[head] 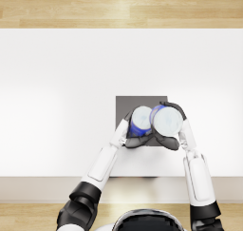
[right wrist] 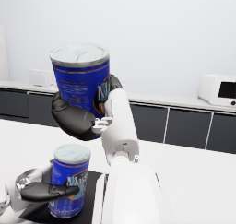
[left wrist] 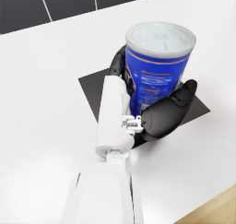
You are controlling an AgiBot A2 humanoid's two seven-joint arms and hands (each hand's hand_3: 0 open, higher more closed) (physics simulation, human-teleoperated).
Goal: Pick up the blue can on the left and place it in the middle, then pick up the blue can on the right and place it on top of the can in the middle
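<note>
Left hand grips the lower blue metal can frame-centre, right hand grips the raised blue can; off-centre release likely topples both.

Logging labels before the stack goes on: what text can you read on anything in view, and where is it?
"Mas...", cut off by the can's curve: white lettering on the blue cylindrical can standing on the dark mat, gripped by the left hand.
Blue can lifted by the right hand: print too blurred to read.
Nothing else legible.

A white table carries a dark square mat. Beyond it run dark cabinets under a pale counter, bearing what looks like a white microwave.
</note>
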